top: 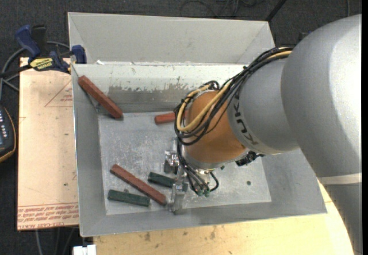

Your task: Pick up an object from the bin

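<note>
**Low at the front of the bin, hard by a green block**

My gripper (176, 189) is low over the floor of the bin (86, 150), near the front wall and about midway across. Just to its left lies a short dark green block (160, 179). Just in front of that is the right end of a long reddish-brown bar (137, 184), which slants away up to the left. Touching or only beside? I'd say the block is right against my tool, but from this angle I can't be sure. Whether my gripper is spread or pressed together I cannot tell, because my orange cover (210, 130) and the cables (192, 107) looped over it crowd the spot.

Further left, a second dark green block (127, 197) lies flat by the front wall. Another reddish-brown bar (100, 97) leans in the back left corner. A short reddish-brown piece (165, 118) sits by the back wall, well apart from my tool.
</note>
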Robot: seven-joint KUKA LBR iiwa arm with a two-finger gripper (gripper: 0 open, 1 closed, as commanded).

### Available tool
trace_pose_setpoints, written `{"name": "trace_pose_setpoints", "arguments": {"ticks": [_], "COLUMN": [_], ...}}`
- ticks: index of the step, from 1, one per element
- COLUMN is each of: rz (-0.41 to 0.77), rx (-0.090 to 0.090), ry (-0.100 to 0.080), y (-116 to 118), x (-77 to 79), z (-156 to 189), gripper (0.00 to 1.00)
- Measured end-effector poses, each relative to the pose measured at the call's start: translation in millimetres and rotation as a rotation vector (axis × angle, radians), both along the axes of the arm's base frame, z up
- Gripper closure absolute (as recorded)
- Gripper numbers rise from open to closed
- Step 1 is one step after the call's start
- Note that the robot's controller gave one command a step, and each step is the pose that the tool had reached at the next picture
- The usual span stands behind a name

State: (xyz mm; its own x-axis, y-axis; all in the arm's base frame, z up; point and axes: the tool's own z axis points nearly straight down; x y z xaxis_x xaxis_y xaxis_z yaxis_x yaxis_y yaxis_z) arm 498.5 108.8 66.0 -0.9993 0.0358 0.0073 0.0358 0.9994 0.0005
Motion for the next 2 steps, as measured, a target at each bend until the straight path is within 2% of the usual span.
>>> {"name": "trace_pose_setpoints", "arguments": {"ticks": [1, 2], "rz": [-0.003, -0.067], "rx": [0.001, 0.002], "ry": [-0.008, -0.018], "y": [-1, 5], "x": [3.2, 26.1], "z": [4, 146], "gripper": [1.00, 1.00]}}
